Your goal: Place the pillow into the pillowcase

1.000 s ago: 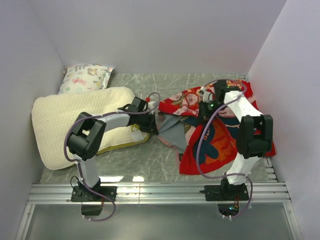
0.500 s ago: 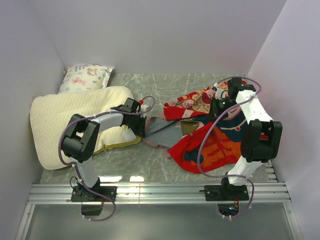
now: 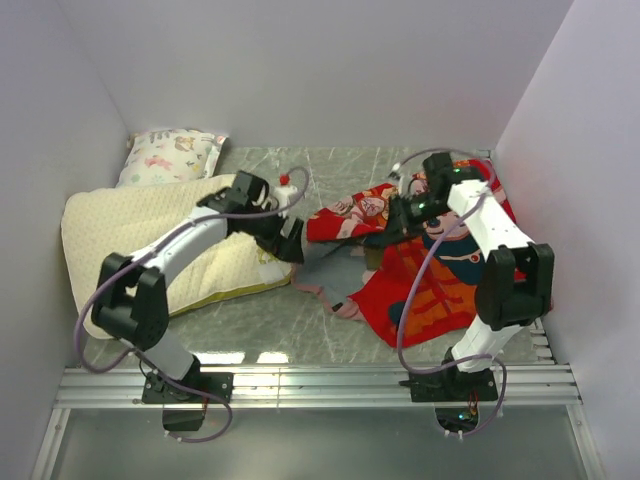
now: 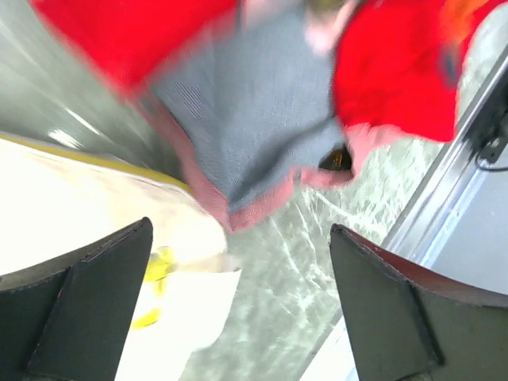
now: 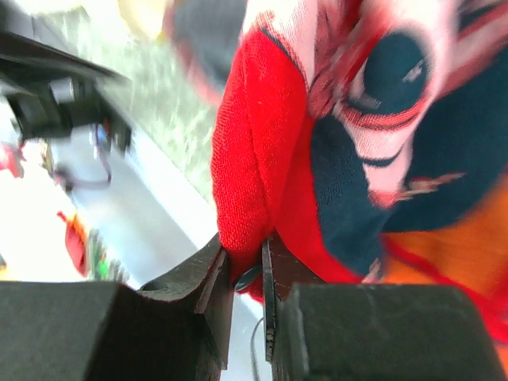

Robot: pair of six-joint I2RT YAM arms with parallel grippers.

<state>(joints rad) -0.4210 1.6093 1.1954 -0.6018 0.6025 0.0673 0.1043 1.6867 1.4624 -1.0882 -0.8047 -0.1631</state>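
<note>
— Where is the pillow [image 3: 120, 235]?
— On the table [image 3: 330, 165], over at nine o'clock. The pillowcase [image 3: 440, 285] lies crumpled at three o'clock.
— What is the right gripper [image 5: 246, 262] doing?
— Pinching a red fold of the pillowcase.
— And the left gripper [image 4: 238, 230]?
— Its fingers are spread wide (nothing between them), by the pillow's edge. It may be just above it; that view is blurry.
</note>
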